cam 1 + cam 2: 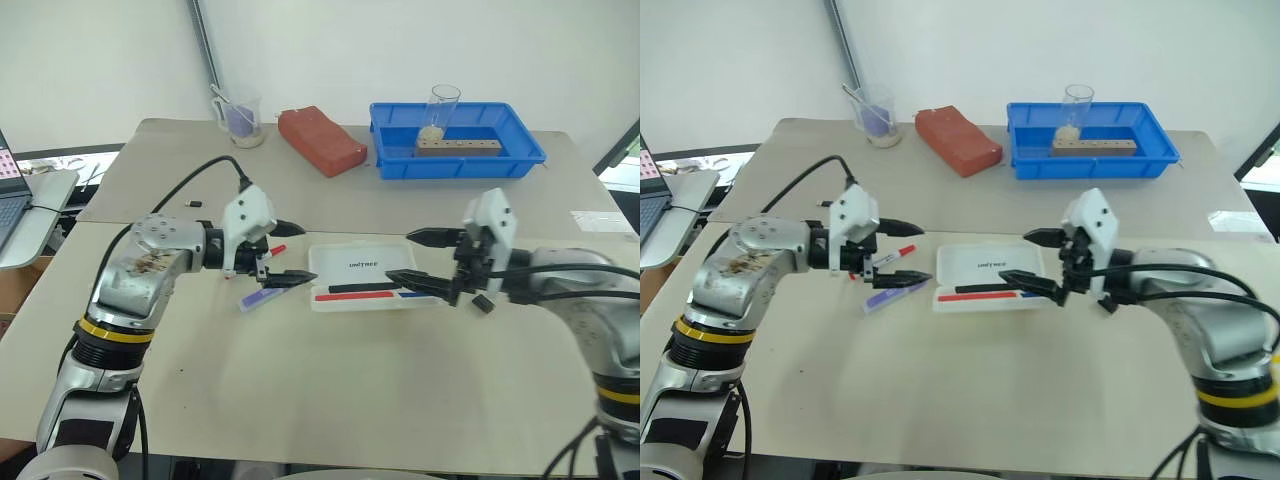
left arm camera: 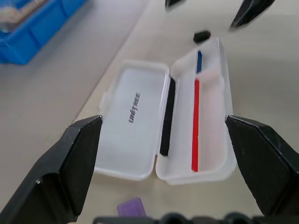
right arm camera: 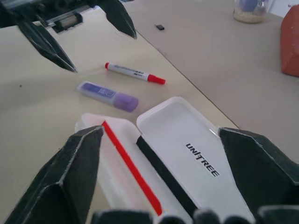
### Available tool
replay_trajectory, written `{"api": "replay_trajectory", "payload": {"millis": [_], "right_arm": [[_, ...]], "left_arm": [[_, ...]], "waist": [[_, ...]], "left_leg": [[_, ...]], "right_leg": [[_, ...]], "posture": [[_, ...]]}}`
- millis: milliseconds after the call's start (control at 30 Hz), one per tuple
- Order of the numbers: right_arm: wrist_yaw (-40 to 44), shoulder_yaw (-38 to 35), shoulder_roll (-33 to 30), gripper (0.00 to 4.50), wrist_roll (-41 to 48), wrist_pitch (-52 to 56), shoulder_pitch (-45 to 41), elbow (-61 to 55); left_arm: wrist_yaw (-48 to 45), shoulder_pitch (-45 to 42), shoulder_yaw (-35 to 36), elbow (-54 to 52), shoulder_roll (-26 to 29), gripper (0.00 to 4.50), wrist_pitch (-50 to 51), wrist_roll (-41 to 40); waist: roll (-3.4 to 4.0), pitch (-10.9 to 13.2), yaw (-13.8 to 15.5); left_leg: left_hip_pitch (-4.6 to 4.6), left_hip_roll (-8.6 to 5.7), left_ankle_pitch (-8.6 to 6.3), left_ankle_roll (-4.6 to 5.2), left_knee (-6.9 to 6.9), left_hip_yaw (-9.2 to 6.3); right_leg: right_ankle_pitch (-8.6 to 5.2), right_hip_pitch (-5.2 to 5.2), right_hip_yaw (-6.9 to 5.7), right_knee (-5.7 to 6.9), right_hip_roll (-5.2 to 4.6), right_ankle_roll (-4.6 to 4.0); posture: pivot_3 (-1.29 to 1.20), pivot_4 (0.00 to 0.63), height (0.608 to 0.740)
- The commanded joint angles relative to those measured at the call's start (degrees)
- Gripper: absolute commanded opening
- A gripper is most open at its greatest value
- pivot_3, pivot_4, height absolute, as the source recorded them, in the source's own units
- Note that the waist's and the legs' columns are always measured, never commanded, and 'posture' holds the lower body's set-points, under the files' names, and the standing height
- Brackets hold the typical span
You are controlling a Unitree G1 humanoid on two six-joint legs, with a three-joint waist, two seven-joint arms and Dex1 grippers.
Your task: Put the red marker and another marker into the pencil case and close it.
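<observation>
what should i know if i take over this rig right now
Left gripper: open, holding nothing, above the table near the markers.
Right gripper: open, holding nothing, at the case's other end.
Pencil case: lid open, lying flat on the table; thin red, blue and black strips run along it.
Red marker and purple highlighter: on the table beside the case.
Done: case opened.
Left: put both markers in, close the lid.

Pencil case (image 3: 187, 154): translucent white, lid open flat, on table. Red marker (image 3: 134, 73) and purple highlighter (image 3: 107, 95): lying outside, just beside each other, near case.
</observation>
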Motion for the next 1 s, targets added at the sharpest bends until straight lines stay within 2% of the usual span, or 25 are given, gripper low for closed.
{"api": "replay_trajectory", "payload": {"millis": [33,167,200,267,333,500,700,1000], "right_arm": [[-1.0,2.8,2.8,2.96,-3.9,-4.2,-3.1,3.3],[2.6,6.6,2.6,1.55,-6.2,-5.7,-1.2,5.0],[3.5,7.3,2.2,1.32,-6.7,-6.1,-0.4,4.9],[5.0,8.9,1.5,0.5,-7.2,-6.3,2.5,4.2],[5.0,10.2,1.6,0.03,-8.3,-6.6,5.0,3.8],[3.5,12.8,3.2,0.03,-12.2,-9.0,8.5,5.5],[1.6,12.7,6.8,0.03,-14.6,-11.4,8.5,8.6],[6.3,7.1,4.0,0.03,-7.4,-9.3,10.8,-2.0]], "left_arm": [[-2.6,1.3,3.5,-6.3,3.7,4.5,2.7,-5.7],[-5.0,4.5,3.6,-10.0,8.4,4.5,3.8,-8.1],[-5.2,5.1,3.5,-10.6,9.1,4.5,3.8,-8.4],[-5.4,6.9,3.4,-12.3,10.5,4.5,4.0,-9.2],[-5.2,8.2,3.1,-13.5,11.3,4.5,4.0,-9.4],[-4.9,10.1,2.5,-14.3,11.8,4.5,2.6,-8.7],[-5.4,11.8,1.7,-13.3,12.9,4.5,0.0,-7.3],[-0.4,9.5,5.3,0.3,12.0,4.5,-4.8,-3.6]], "waist": [[-0.02,0.0,0.0],[0.01,0.0,0.3],[0.01,0.0,0.3],[0.0,0.0,0.4],[-0.01,0.0,0.4],[-0.02,0.0,0.1],[-0.06,0.0,0.0],[-0.06,0.0,0.2]], "left_leg": [[0.0,0.0,0.0,0.0,0.0,0.01],[0.03,0.01,0.0,0.0,-0.01,0.02],[0.03,0.01,0.0,0.0,-0.02,0.02],[0.08,0.02,0.0,0.0,-0.01,0.03],[0.09,0.02,0.0,-0.01,0.0,0.04],[0.11,0.05,0.0,-0.01,-0.01,0.04],[0.2,0.08,-0.01,-0.01,-0.06,0.04],[0.16,0.09,-0.01,-0.01,-0.07,0.05]], "right_leg": [[0.0,-0.01,0.0,0.0,-0.01,0.0],[-0.01,0.01,-0.02,0.0,0.0,-0.01],[-0.01,0.02,-0.06,0.0,-0.01,-0.02],[-0.02,0.03,-0.09,0.0,-0.03,-0.04],[-0.04,0.03,-0.1,0.0,-0.06,-0.08],[-0.11,0.03,-0.09,0.08,-0.02,-0.2],[-0.17,0.03,-0.09,0.11,0.01,-0.28],[-0.18,-0.16,-0.11,0.13,-0.01,-0.29]], "posture": [[0.0,0.15,0.74],[0.0,0.15,0.74],[0.0,0.15,0.74],[0.0,0.15,0.74],[0.0,0.15,0.74],[0.0,0.15,0.74],[0.0,0.15,0.74],[0.0,0.15,0.74]]}}
